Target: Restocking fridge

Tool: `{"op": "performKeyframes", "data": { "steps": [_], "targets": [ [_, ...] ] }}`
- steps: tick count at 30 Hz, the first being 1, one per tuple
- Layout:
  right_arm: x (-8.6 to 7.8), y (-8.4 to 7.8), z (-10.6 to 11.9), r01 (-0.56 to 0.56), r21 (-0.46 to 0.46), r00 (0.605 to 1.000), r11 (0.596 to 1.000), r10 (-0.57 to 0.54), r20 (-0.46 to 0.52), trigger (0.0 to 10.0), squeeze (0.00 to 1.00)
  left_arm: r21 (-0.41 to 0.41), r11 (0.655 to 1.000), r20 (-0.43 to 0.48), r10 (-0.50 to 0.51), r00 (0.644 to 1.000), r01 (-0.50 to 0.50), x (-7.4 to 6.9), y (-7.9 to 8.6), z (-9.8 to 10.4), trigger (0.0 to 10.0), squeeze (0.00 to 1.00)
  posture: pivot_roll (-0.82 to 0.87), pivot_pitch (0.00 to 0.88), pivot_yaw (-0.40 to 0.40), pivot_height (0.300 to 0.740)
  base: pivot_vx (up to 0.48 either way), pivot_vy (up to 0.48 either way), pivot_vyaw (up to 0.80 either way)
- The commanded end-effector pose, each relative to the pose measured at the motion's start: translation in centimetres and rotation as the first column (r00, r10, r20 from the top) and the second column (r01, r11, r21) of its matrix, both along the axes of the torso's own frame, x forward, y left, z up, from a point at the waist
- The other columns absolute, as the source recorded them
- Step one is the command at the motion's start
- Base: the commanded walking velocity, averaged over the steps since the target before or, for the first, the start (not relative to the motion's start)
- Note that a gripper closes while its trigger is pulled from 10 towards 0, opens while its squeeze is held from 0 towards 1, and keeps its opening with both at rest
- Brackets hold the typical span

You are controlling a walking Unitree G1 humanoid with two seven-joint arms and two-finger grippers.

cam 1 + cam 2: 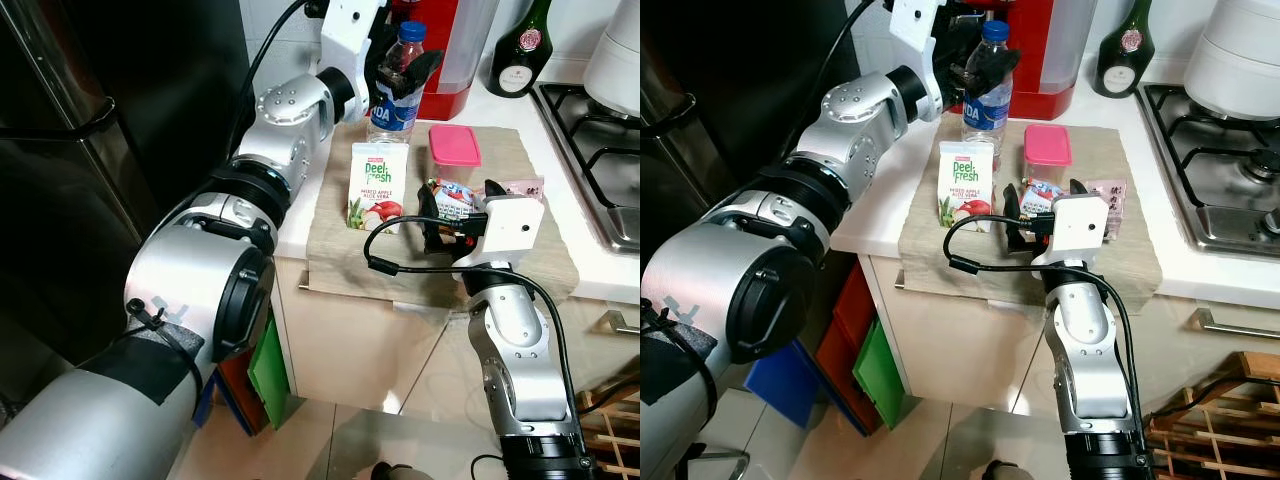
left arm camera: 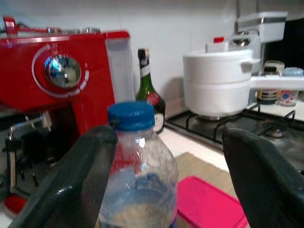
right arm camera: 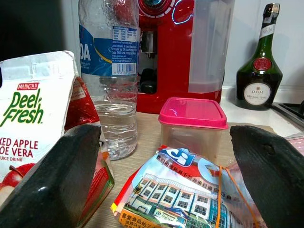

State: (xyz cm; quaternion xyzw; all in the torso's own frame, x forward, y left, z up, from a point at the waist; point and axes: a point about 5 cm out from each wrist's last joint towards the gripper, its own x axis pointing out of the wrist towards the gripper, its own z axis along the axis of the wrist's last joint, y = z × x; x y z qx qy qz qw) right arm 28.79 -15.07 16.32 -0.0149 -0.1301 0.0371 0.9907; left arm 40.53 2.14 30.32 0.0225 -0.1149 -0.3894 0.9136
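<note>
Our left gripper (image 1: 405, 62) stands wide open around the neck of the water bottle (image 1: 394, 92), one finger (image 2: 78, 183) close beside it, the other well apart; nothing is gripped. The bottle stands upright at the back of the beige mat (image 1: 520, 205), just in front of the red coffee machine (image 1: 1045, 50). Nearer the mat's front edge stands the juice carton (image 1: 378, 186); behind and beside it sits the pink-lidded tub (image 1: 454, 146). Our right gripper (image 1: 432, 218) hovers open over the snack packet (image 3: 183, 197) beside the carton, holding nothing. The mat's front edge overhangs the counter; the stove (image 1: 600, 150) borders it.
</note>
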Motion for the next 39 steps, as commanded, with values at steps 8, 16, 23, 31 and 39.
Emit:
{"op": "performKeyframes", "data": {
  "steps": [8, 16, 23, 31, 39],
  "targets": [
    [-0.2, 0.0, 0.5, 0.005, 0.0, 1.0, 1.0, -0.005, 0.024, 10.0, 0.0, 0.018, 1.0, -0.06, 0.013, 0.998, -0.012, 0.1, 0.1, -1.1, 0.0, 0.0, -0.12, 0.0, 0.079, 0.74, 0.0, 0.0, 0.0],
    [-0.3, 0.0, 0.4, 0.005, 0.002, 1.0, 1.0, -0.005, 0.019, 10.0, 0.0, 0.042, 0.999, -0.084, 0.022, 0.996, -0.019, 0.2, 0.2, -1.7, 0.0, 0.0, -0.13, 0.0, 0.082, 0.74, 0.0, 0.0, 0.0],
    [-0.4, 0.0, 0.3, 0.008, 0.002, 1.0, 1.0, -0.008, 0.015, 10.0, 0.0, 0.026, 0.999, -0.071, 0.023, 0.997, -0.022, 0.2, 0.2, -1.5, 0.0, 0.0, -0.13, 0.0, 0.083, 0.74, 0.0, 0.0, 0.0],
    [-0.5, 0.0, 0.3, 0.006, -0.003, 1.0, 1.0, -0.006, 0.014, 10.0, 0.0, 0.043, 0.999, -0.005, 0.019, 1.0, -0.019, 0.2, 0.6, -0.6, 0.0, 0.0, -0.13, 0.0, 0.083, 0.74, 0.0, 0.0, 0.0],
    [-0.7, -0.1, 0.1, 0.009, -0.002, 1.0, 1.0, -0.009, 0.01, 10.0, 0.0, 0.036, 0.999, 0.135, -0.024, 0.99, 0.019, 0.0, 2.1, 2.3, 0.0, 0.0, -0.12, 0.0, 0.086, 0.74, 0.0, 0.0, 0.0]
  ]
}}
